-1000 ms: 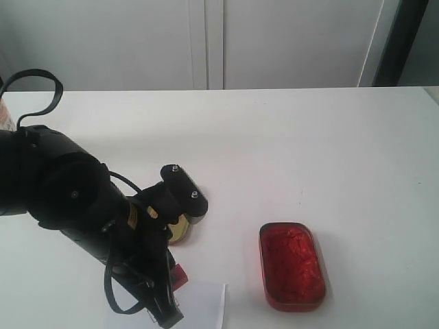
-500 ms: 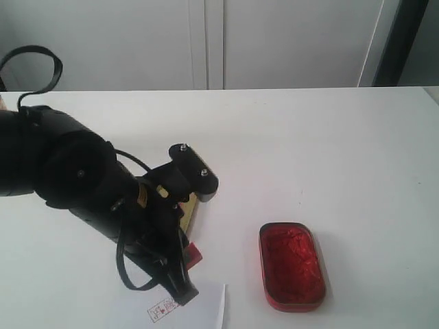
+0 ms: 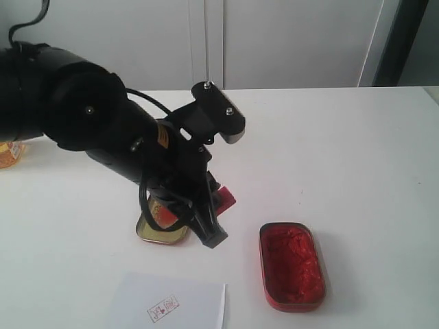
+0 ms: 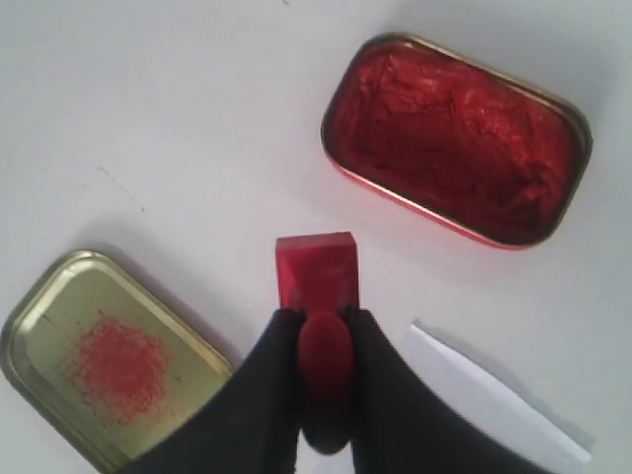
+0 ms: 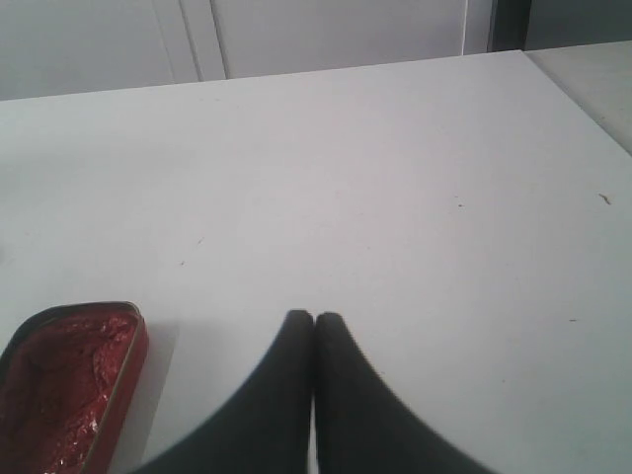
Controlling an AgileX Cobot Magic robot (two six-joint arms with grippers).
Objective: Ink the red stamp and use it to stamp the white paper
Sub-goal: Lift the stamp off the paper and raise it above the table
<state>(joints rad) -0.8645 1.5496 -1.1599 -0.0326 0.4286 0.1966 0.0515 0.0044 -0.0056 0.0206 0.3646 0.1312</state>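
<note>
The red stamp (image 3: 224, 197) (image 4: 316, 271) hangs above the table, its handle pinched in my left gripper (image 3: 218, 209) (image 4: 324, 318), which is shut on it. Its square base faces down, between the gold tin and the ink tin. At the front edge of the table lies the white paper (image 3: 168, 305) (image 4: 494, 400), bearing a small red imprint (image 3: 163, 308). My right gripper (image 5: 314, 318) is shut with nothing in it, well above bare table beside the ink tin; it does not show in the exterior view.
The oblong red tin of ink paste (image 3: 291, 265) (image 4: 456, 138) (image 5: 61, 380) stands open at the front right. Partly under my left arm sits a gold tin with a red smudge (image 3: 159, 225) (image 4: 104, 357). An orange item (image 3: 9, 152) lies at the far left.
My left arm has lifted off the paper with the stamp and swung up and to the right, uncovering the red imprint and the gold tin.
</note>
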